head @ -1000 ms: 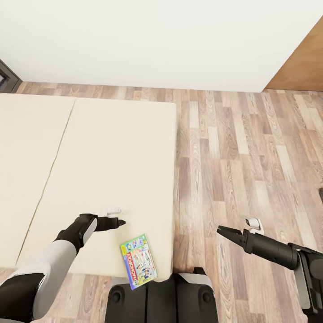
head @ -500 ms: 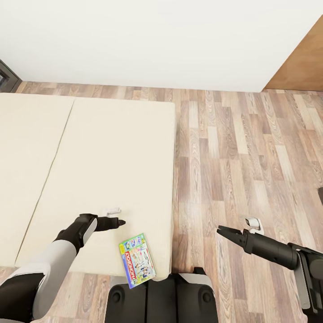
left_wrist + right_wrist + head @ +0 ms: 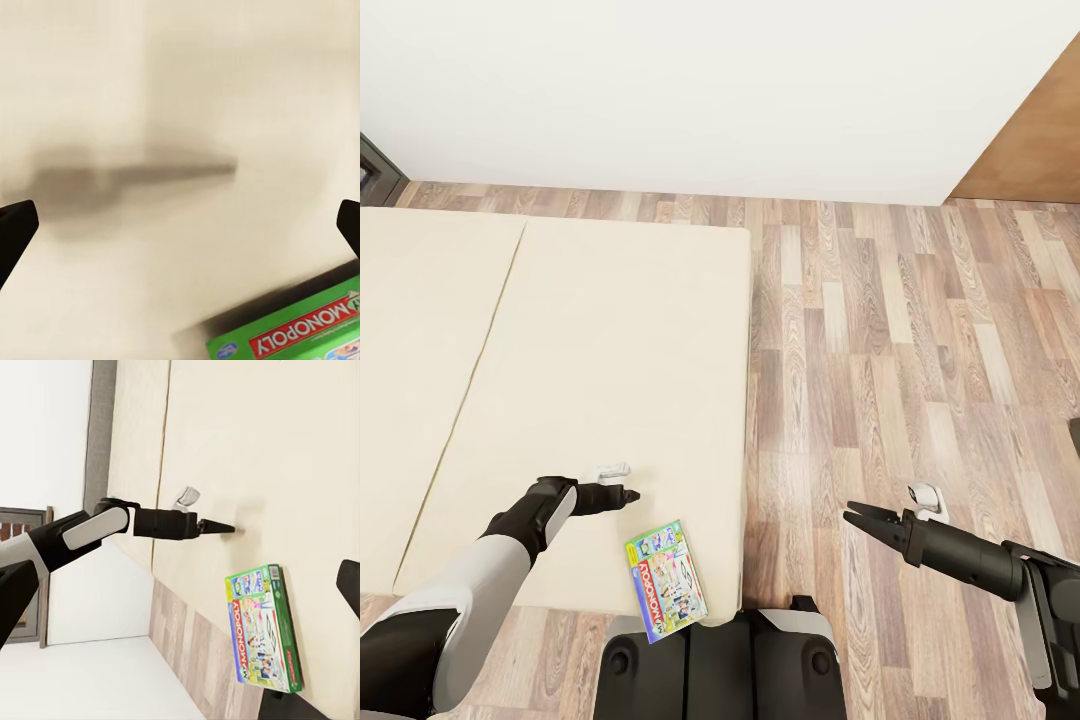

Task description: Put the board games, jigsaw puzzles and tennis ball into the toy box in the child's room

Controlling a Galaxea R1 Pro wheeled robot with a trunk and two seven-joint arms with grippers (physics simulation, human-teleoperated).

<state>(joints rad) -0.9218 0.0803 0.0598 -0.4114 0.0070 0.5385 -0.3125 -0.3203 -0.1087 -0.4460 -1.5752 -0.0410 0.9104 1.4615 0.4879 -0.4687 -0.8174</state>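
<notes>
Looking down from the head view, you have the bed [image 3: 580,370] ahead and to your left, its beige mattress running to a near edge just in front of the robot's base. One board game [image 3: 666,580], the green-edged pastel box lettered "MONOPOLY", lies flat on the mattress at that near edge, close to the near right corner, with its nearest corner poking slightly past the edge.

Your left tool [image 3: 628,494] hangs over the mattress, pointing toward the right side of the bed. Its fingers look pressed together into one dark point in the head view and in the right wrist view [image 3: 223,529], though the left wrist view shows dark tips at both side edges of the picture, so you cannot tell for sure. It grips nothing. The board game lies just beside this tool, nearer to the robot and a little to its right, not touching it. In the left wrist view the box [image 3: 300,339] sits at the frame's corner, with the tool's shadow on the bare mattress.

Your right tool [image 3: 858,517] is over the wood-plank floor [image 3: 900,330], well apart from the bed and the box, its two fingers slightly spread and holding nothing.
</notes>
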